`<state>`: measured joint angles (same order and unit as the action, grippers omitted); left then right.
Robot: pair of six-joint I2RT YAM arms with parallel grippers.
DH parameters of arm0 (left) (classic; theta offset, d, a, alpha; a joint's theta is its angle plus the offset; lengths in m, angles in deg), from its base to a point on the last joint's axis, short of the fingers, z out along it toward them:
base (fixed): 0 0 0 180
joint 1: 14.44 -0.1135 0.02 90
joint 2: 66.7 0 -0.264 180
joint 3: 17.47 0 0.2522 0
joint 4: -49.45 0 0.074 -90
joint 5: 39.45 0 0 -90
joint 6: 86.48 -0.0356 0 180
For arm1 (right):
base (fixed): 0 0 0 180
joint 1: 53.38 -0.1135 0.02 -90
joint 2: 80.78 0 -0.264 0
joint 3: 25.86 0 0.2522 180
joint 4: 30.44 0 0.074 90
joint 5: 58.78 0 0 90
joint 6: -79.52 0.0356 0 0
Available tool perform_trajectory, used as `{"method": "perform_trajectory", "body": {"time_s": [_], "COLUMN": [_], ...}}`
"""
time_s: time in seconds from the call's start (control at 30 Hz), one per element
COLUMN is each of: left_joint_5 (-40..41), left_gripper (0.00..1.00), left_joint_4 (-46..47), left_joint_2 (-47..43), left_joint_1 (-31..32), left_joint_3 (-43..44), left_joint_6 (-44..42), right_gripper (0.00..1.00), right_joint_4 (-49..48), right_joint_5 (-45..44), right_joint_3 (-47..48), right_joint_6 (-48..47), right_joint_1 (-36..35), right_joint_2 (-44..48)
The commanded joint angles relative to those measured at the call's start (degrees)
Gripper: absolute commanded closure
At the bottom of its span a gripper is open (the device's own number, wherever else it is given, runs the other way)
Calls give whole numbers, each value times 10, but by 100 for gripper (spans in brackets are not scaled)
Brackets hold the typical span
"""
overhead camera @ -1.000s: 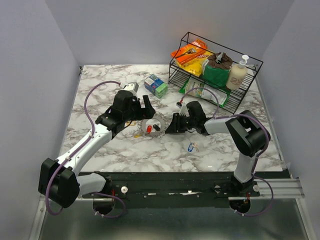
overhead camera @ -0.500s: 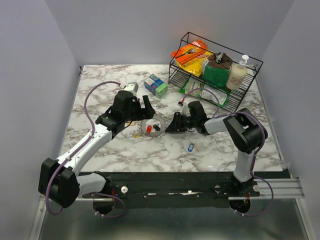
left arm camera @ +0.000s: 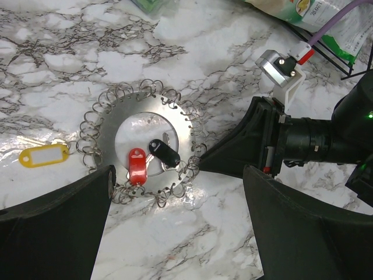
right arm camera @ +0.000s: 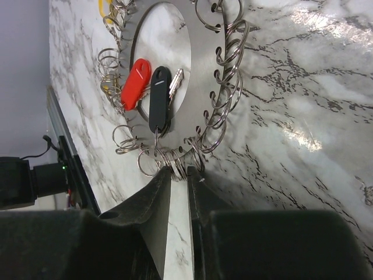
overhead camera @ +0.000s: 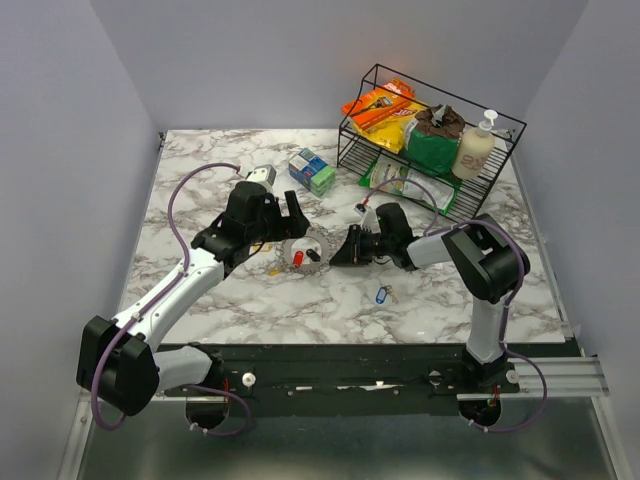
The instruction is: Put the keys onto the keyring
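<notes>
Right pincer [right arm camera: 182, 172]: lying low along the counter [overhead camera: 200, 160], jaws narrow, with a thin slot of marble showing between them. The tips are at a cluster of small wire loops on the near rim of the keyring [left arm camera: 192, 125]. Whether they actually have hold of a loop, I cannot tell.

Left pincer [left arm camera: 178, 175]: jaws wide, holding nothing, hovering above the keyring with one finger on either side of it.

The counter carries a black wire rack [overhead camera: 440, 75] of groceries at its far right corner. It plays no part in the task.

The keyring lies flat at mid-counter between my two arms. It is a bright metal band edged all round with coiled loops.

Keys, as found:
- Red key [left arm camera: 136, 165] and black key [left arm camera: 165, 153] lie side by side inside the central opening. Each appears linked to the rim, so I judge them fitted.
- Yellow key [left arm camera: 44, 156] lies just outside the left rim, touching the loops. It looks hooked on, but this is not certain.
- Blue key [overhead camera: 380, 295] lies loose on the marble, well apart from the ring, toward my bases.

Assessment: the task is mostly done. The blue key remains to be collected and threaded.
</notes>
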<state>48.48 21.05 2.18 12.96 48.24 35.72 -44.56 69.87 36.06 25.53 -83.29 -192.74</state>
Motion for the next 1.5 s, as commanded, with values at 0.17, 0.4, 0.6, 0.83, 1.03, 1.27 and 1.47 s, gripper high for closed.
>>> {"method": "perform_trajectory", "body": {"time_s": [0.17,0.4,0.6,0.83,1.03,1.27,1.47], "left_joint_5": [15,16,16,16,35,36,34], "left_gripper": [1,1,1,1,1,1,1], "left_joint_4": [8,8,6,-5,-13,-15,-18], "left_joint_2": [-15,-18,-20,-26,-34,-41,-47], "left_joint_1": [1,2,2,2,1,2,2], "left_joint_3": [-8,-10,-6,3,4,6,7], "left_joint_6": [0,0,-3,-9,-13,-18,-31], "right_gripper": [82,92,99,99,99,100,100], "right_joint_4": [-17,-21,-17,5,31,60,92], "right_joint_5": [12,17,18,11,5,2,12], "right_joint_3": [6,1,-3,1,6,11,16], "right_joint_6": [8,3,-5,-23,-42,-71,-111], "right_joint_1": [1,1,1,1,1,1,2], "right_joint_2": [-27,-19,-1,24,48,76,105]}}
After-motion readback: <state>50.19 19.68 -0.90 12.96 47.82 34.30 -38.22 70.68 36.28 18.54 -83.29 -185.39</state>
